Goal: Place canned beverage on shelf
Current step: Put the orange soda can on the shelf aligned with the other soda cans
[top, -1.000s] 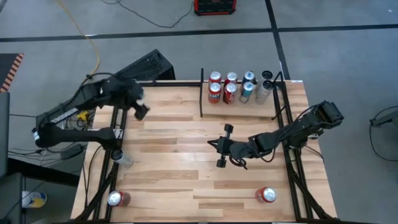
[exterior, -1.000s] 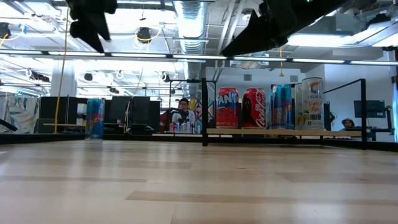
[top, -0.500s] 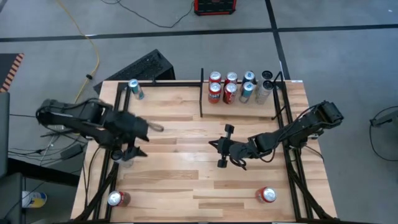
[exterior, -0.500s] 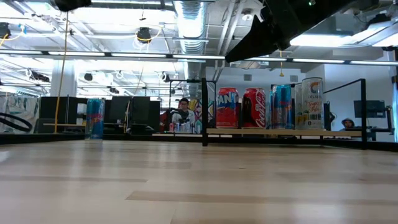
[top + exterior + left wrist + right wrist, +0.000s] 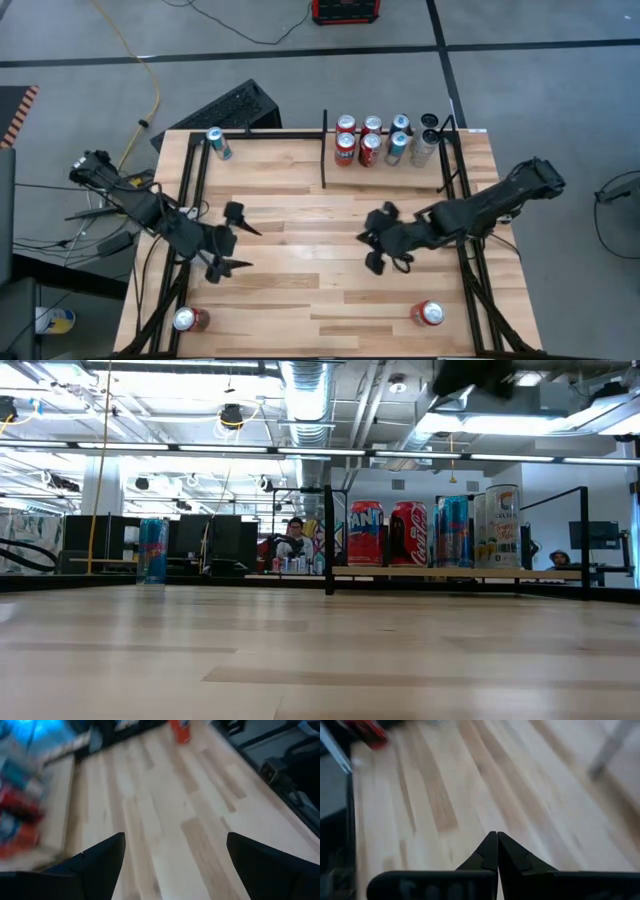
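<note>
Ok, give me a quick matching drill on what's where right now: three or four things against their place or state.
Things:
1. left gripper
2. right gripper
3. blue can
4. red can

Place or state:
A. table's far left corner, outside the shelf
B. shut, empty, above mid-table
C. near edge, right side
D. open, empty, over the table's left part

Pairs: 1-D, 2-B, 3-A, 4-C
</note>
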Robot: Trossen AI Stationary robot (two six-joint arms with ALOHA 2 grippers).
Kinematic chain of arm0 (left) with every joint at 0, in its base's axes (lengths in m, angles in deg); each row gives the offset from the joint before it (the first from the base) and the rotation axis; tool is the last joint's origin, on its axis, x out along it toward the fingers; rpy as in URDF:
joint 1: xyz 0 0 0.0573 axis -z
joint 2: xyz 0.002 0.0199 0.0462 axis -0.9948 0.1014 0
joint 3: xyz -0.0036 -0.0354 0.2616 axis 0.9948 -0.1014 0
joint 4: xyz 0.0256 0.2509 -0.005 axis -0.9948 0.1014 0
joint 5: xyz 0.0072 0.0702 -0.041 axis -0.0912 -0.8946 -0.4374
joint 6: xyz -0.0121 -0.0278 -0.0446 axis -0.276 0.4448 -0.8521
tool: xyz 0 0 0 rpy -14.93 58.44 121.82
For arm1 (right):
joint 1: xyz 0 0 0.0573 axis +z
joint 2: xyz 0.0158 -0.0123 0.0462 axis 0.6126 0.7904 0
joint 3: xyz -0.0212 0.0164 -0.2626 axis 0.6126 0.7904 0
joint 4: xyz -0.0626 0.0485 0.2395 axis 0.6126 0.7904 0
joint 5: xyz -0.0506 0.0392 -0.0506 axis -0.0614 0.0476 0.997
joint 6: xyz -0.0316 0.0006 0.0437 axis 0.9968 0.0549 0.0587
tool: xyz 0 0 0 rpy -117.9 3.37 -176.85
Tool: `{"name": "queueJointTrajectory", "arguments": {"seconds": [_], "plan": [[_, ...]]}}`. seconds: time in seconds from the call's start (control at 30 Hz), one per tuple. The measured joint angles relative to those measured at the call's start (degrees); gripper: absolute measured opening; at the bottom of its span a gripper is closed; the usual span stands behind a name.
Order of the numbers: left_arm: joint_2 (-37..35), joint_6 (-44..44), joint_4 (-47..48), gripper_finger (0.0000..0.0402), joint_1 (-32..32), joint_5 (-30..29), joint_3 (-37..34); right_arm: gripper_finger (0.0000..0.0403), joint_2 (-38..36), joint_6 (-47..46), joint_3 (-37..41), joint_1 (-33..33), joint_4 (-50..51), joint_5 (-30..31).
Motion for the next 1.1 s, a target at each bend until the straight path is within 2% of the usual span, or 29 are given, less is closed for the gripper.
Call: {"name": "queueJointTrajectory", "arguments": {"seconds": [0.17,0.3,0.47,0.57,0.67,0.77,1.0,1.1], "plan": [[-6.51,10.18,-19.9,0.0334,-7.51,12.02,-13.62,0.0023,3.96,-19.36,-19.05,4.05,25.26,-8.74],[-11.9,13.27,-29.0,0.0334,-15.09,19.31,-21.08,0.0023,9.07,-34.81,-30.88,7.79,38.08,-18.36],[-15.87,13.73,-32.8,0.0334,-22.66,27.8,-25.94,0.0033,13.15,-53.22,-34.94,13.95,44.16,-19.72],[-16.73,15.1,-32.87,0.0334,-25.63,32.21,-26.96,0.0055,15.71,-64.78,-34.51,17.06,47.04,-25.16],[-16.69,16.79,-33.07,0.0334,-27.53,36.24,-26.99,0.0093,18.51,-71.69,-34.51,19.66,48.06,-30.63],[-16.65,17.92,-34.15,0.0334,-28.9,38.64,-26.99,0.0147,20.43,-75.15,-34.49,21.12,47.42,-32.51],[-16.63,15.11,-34.6,0.0334,-30.51,39.85,-26.99,0.0299,22.88,-72.63,-34.49,21.29,47.15,-33.32],[-16.65,13.95,-34.6,0.0334,-30.54,39.86,-26.99,0.0348,24.2,-70.47,-34.45,21.76,49.05,-34.12]]}}
